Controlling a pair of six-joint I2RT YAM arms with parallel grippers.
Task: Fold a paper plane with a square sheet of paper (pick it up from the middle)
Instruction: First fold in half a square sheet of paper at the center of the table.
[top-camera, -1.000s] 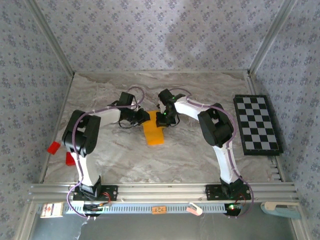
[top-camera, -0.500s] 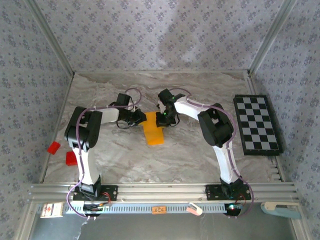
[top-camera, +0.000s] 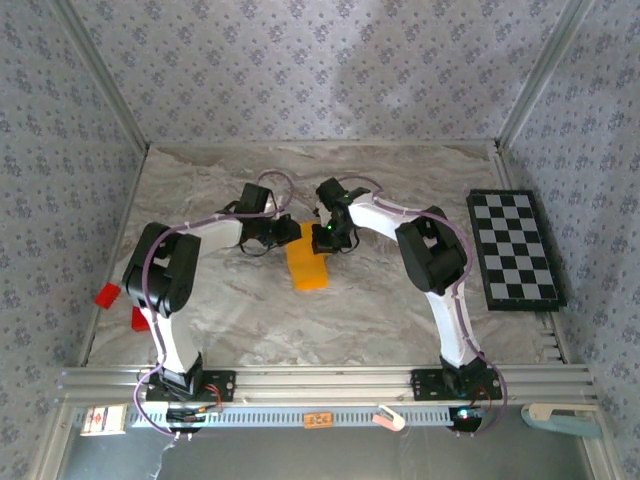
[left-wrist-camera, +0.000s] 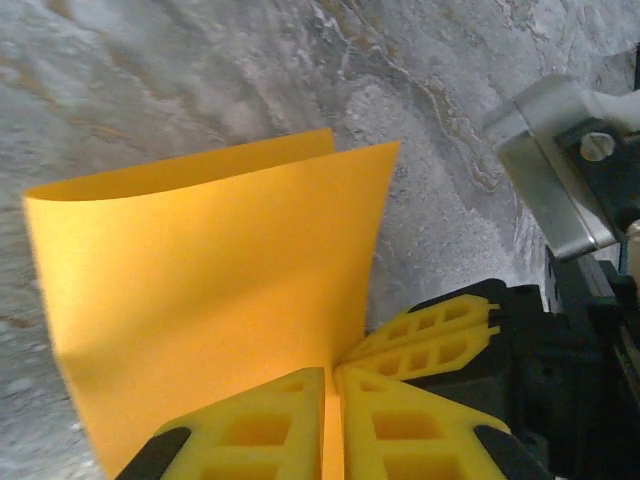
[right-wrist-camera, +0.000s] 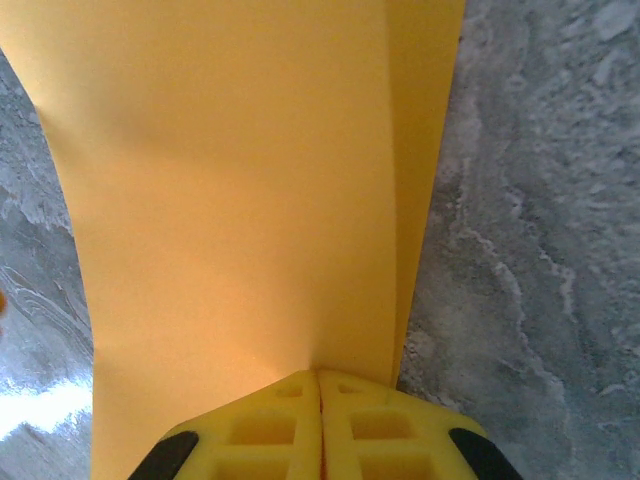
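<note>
The square sheet of paper (top-camera: 306, 265) is orange-yellow and folded over into a long strip at the table's middle, its near end resting on the marble. Its far end is held by my right gripper. My left gripper (top-camera: 290, 233) is slightly open over that end, a thin line of paper (left-wrist-camera: 210, 290) showing between its yellow fingers (left-wrist-camera: 260, 420). My right gripper (top-camera: 322, 238) is shut on the same end right beside it. In the right wrist view the doubled paper (right-wrist-camera: 240, 200) rises from my right gripper (right-wrist-camera: 319, 374). The right gripper's fingers (left-wrist-camera: 440, 335) touch my left gripper (left-wrist-camera: 332, 372).
A black-and-white checkerboard (top-camera: 513, 247) lies along the right edge. Two small red blocks (top-camera: 106, 294) (top-camera: 140, 318) sit at the left edge beside the left arm. Patterned walls close in three sides, and a metal rail (top-camera: 320, 380) runs along the front.
The left arm drew its gripper slightly left, then came back to the paper's far end. The paper and the right arm have stayed put.
</note>
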